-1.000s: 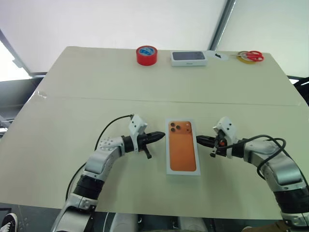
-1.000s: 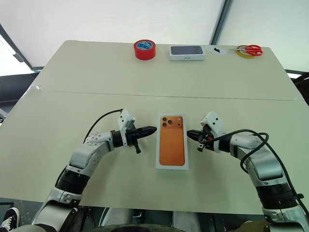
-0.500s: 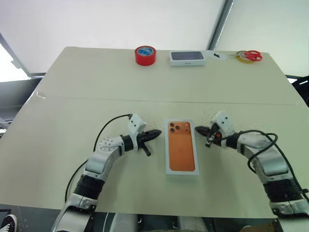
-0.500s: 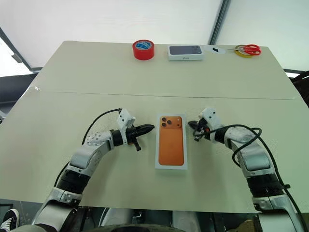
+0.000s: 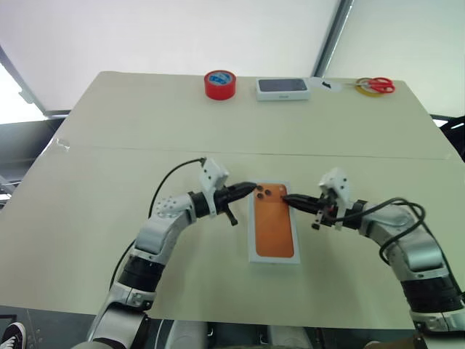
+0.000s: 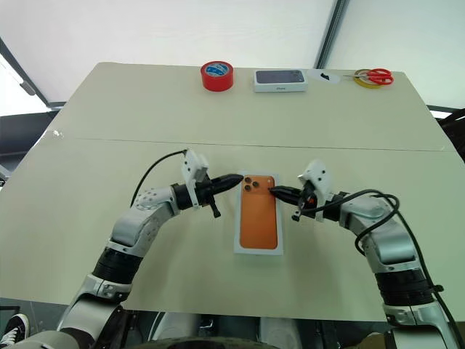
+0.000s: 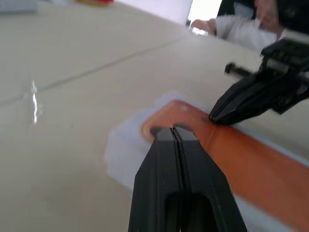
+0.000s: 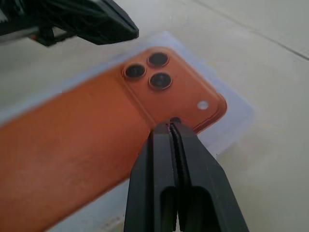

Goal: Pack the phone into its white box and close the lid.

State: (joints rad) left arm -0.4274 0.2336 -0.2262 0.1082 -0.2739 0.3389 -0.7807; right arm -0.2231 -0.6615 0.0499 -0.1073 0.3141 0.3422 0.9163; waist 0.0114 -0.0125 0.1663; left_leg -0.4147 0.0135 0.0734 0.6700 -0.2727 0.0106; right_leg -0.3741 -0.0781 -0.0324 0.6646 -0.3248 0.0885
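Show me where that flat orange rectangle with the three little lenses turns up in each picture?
Left eye: lid, centre, between both grippers.
Right eye: lid, centre.
Left wrist: beyond the shut left gripper.
Right wrist: beyond the shut right gripper.
Shared landmark: three-lens camera picture.

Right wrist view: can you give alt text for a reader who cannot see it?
The right gripper, fingers shut, points at the camera-block corner of the lid, with its orange phone picture. The left gripper meets that end from the other side.
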